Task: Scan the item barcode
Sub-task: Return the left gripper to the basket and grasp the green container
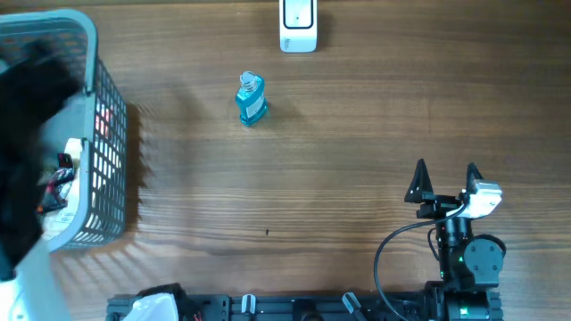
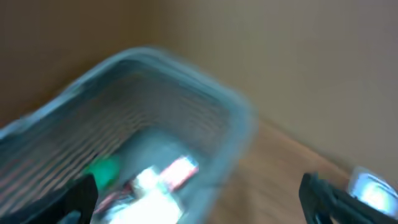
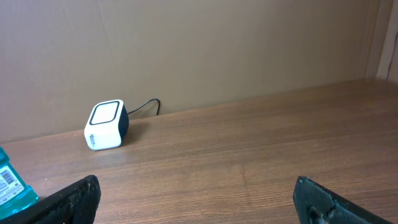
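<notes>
Fingers of my right gripper (image 3: 196, 196) stand wide apart and empty, as do those of my left gripper (image 2: 198, 190) over the basket (image 1: 107, 134), so a careless reach for the blue bottle (image 1: 252, 98) standing near the scanner (image 1: 298, 27) could topple it or turn its barcode away.

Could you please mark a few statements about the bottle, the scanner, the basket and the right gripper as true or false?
1. The blue bottle is inside the basket. False: it is on the table, apart from the basket.
2. The right gripper is open and holds nothing. True.
3. The scanner sits near the table's far edge. True.
4. The basket is empty. False: the left wrist view shows several items in it, too blurred to name.
</notes>
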